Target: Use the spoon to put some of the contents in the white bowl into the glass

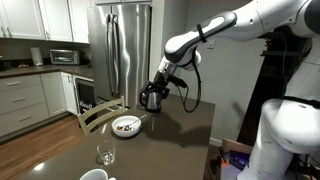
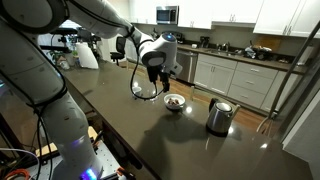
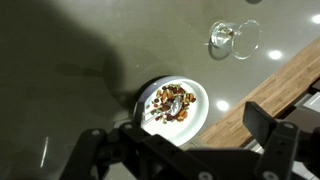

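A dark, glossy tabletop (image 1: 170, 135) fills the lower part of both exterior views. It is set in a kitchen. A tall stainless-steel refrigerator (image 1: 125, 45) is seen behind it, with white cabinets (image 1: 25, 95) and a small microwave oven (image 1: 64, 57) along the wall. A pale wooden chair (image 1: 98, 115) is pushed up to the table edge, just beside the bowl.

On the table stands a steel kettle with a black handle (image 1: 152, 98). It is seen directly behind the gripper in that exterior view and well apart from the bowl in the other (image 2: 219, 117).

The small, shallow white bowl (image 3: 200, 110) is shown from above in the wrist view, holding a little heap of brownish food bits (image 3: 160, 105). A thin silvery metal spoon (image 3: 176, 99) appears to lie among them, though its outline is blurred. The clear drinking glass (image 3: 230, 38) stands apart from the bowl, farther from the table edge (image 1: 104, 153).

The black Robotiq gripper (image 3: 180, 150) is held above the table, close to the bowl, with its jaws spread as wide as they go. Nothing is gripped between them. A black cable is looped beside the wrist.
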### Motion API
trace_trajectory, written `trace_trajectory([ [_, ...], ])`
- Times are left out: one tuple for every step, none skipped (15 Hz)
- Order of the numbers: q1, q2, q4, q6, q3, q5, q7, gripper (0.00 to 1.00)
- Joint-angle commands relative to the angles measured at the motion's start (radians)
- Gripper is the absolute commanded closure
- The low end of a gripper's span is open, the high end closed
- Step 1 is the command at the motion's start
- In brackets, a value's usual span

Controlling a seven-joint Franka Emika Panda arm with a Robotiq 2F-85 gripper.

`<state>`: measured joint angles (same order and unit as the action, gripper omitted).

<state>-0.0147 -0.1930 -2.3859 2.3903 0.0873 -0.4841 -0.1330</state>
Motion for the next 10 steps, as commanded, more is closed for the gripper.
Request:
trace_trajectory([
  [0.001, 0.108, 0.027, 0.122, -0.017, -0.016, 0.043, 0.0],
  [0.005, 0.137, 0.032, 0.151, -0.02, -0.008, 0.038, 0.0],
  [0.007, 0.16, 0.037, 0.174, -0.023, -0.005, 0.035, 0.0],
  [0.01, 0.184, 0.041, 0.197, -0.025, 0.0, 0.03, 0.0],
  [0.012, 0.204, 0.046, 0.215, -0.027, 0.004, 0.028, 0.0],
  [0.014, 0.224, 0.052, 0.233, -0.028, 0.009, 0.027, 0.0],
  [0.016, 0.241, 0.056, 0.251, -0.029, 0.016, 0.025, 0.0],
  [0.019, 0.256, 0.062, 0.259, -0.029, 0.029, 0.018, 0.0],
  [0.021, 0.26, 0.067, 0.245, -0.029, 0.038, 0.01, 0.0],
  [0.019, 0.233, 0.042, 0.237, -0.035, 0.021, 0.004, 0.0],
])
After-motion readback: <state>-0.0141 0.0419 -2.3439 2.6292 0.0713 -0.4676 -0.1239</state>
